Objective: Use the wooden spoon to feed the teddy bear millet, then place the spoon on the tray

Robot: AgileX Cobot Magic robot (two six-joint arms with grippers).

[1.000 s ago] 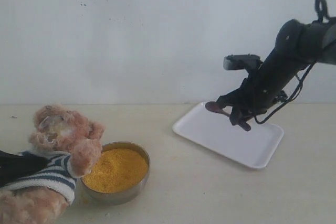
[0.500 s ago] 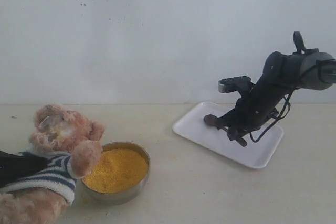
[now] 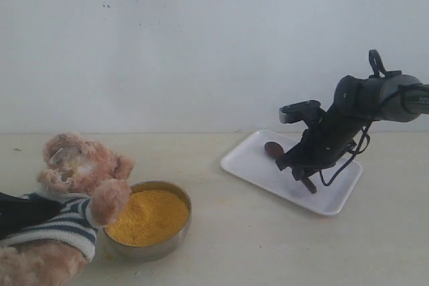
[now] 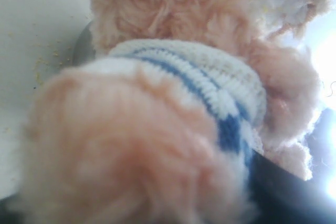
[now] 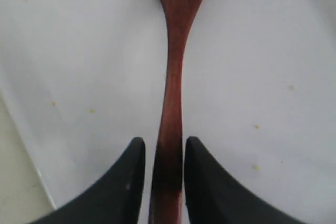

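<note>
The wooden spoon [image 5: 170, 93] lies on the tray [image 3: 335, 195], its handle between the right tool's [image 5: 161, 144] slightly parted jaws. I'd widen fully, then lift straight up off the tray so nothing drags the handle. Far from the tray, teddy bear [image 4: 157, 103] plush hides the left tool [image 3: 17, 211]; its state is unclear.

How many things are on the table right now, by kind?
Teddy bear: 1
Bowl of millet: 1
Wooden spoon: 1
Tray: 1
Total: 4
</note>
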